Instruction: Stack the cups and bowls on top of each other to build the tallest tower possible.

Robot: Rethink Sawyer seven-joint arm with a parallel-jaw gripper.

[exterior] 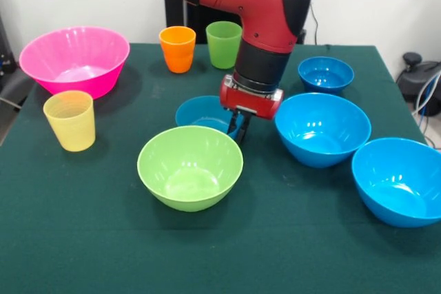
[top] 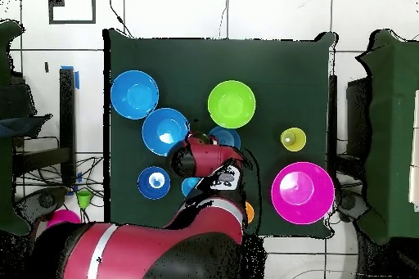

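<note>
My gripper (exterior: 238,127) hangs low at the right rim of a small blue bowl (exterior: 198,113), just behind the lime green bowl (exterior: 190,167). From above, the arm covers the gripper and only part of this small bowl (top: 223,137) shows. The pink ribbed bowl (exterior: 74,60) and yellow cup (exterior: 69,120) stand at the left. Behind are the orange cup (exterior: 177,49) and green cup (exterior: 224,44). To the right are another small blue bowl (exterior: 325,74) and two large blue bowls (exterior: 322,129) (exterior: 400,180). Every piece stands singly on the table.
The dark green table (exterior: 83,239) ends close to the large blue bowl at the front right. A blue patch (top: 190,186) peeks out from under the arm in the overhead view. Cables and gear lie off the table's right side (exterior: 420,77).
</note>
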